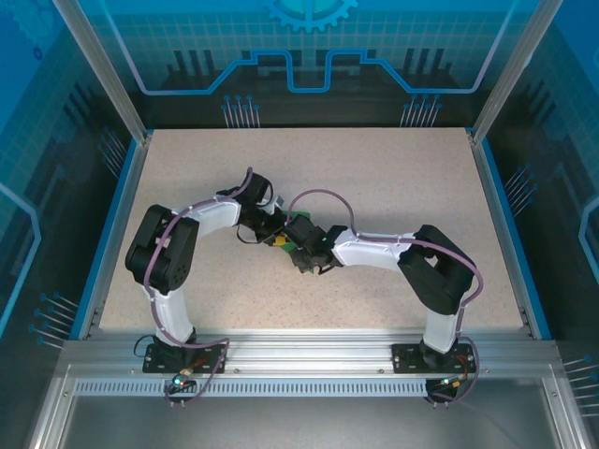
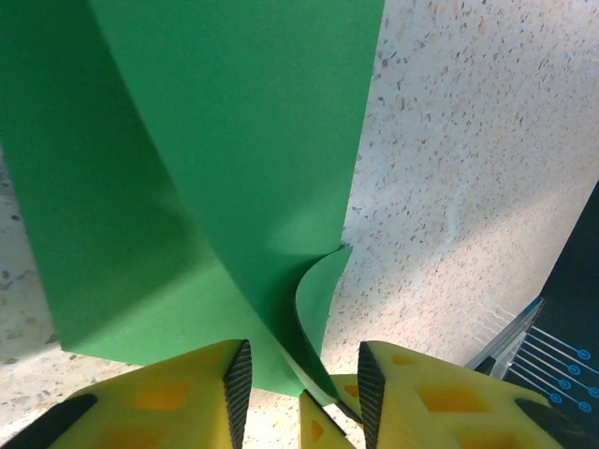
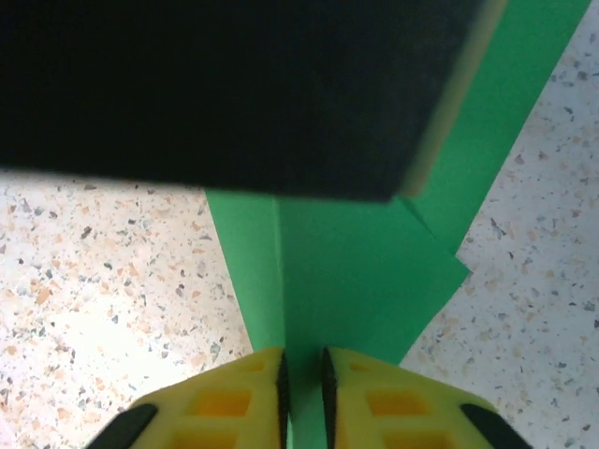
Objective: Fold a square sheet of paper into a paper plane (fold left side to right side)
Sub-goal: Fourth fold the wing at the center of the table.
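Presently: table (image 1: 374, 187), flat speckled beige top, is bearing everything. Paper (image 2: 234, 140), smooth bright green and sharply creased, is lying mid-table, one corner curling upward. Left gripper (image 2: 301, 374), ribbed yellow fingers, is standing open around that curled corner. Right gripper (image 3: 301, 374) is nearly closing over a crease; whether it is pinching, cannot tell.

left end effector (image 2: 304, 363): jaws apart | right end effector (image 3: 302, 363): jaws nearly together | left arm (image 1: 201, 223), right arm (image 1: 374, 253): bent inward
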`<state>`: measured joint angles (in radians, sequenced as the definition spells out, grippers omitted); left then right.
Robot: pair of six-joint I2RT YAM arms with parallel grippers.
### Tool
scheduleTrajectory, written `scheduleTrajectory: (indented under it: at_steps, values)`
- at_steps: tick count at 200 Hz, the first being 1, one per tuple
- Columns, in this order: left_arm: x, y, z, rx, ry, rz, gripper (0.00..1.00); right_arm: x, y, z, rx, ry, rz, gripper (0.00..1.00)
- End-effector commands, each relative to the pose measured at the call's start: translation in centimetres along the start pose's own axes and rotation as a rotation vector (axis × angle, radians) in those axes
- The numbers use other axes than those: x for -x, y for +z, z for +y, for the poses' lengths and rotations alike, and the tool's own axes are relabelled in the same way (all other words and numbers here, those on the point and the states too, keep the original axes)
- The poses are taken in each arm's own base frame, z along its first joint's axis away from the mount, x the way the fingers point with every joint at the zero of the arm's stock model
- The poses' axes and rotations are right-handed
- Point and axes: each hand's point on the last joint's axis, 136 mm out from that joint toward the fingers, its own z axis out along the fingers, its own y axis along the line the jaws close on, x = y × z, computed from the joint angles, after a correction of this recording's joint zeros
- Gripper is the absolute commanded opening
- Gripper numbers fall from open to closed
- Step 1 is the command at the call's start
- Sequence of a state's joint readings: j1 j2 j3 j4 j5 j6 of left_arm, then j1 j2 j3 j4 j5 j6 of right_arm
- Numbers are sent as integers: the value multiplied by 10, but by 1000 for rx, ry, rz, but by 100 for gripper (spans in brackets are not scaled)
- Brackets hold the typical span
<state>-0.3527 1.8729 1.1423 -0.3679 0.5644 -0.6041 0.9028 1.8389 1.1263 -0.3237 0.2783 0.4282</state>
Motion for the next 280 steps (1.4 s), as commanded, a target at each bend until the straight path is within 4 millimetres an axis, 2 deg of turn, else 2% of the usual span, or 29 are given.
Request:
scheduleTrajectory:
  at_steps: [1,54,96,117,143,166,201,235,247,251,280]
  values:
    - [5,-14,-19,-43,17,-17,42,-19,10,1,-8,-23,75,11]
    - [15,-37,-21,-79,19,-57,57,-28,12,4,22,-32,100,8]
    - [35,-62,-20,-125,-3,-118,67,-31,11,5,33,-36,102,7]
    - [43,-71,-12,-141,-29,-140,68,-31,9,5,40,-32,96,6]
    - [43,-79,0,-141,-52,-174,67,-27,3,7,92,3,71,6]
    - [32,-76,5,-144,-53,-157,62,-23,-3,10,172,44,49,6]
    - [13,-60,20,-149,-88,-117,54,-23,-7,7,273,122,37,6]
    - [-6,-38,18,-143,-79,-56,47,-23,-8,5,379,201,26,6]
    - [-10,-32,16,-137,-75,-39,44,-15,-11,5,418,228,7,6]
    - [-12,-30,16,-136,-75,-35,43,-25,-8,3,420,238,26,6]
    - [-16,-21,13,-131,-69,-19,37,-24,-10,0,488,300,16,6]
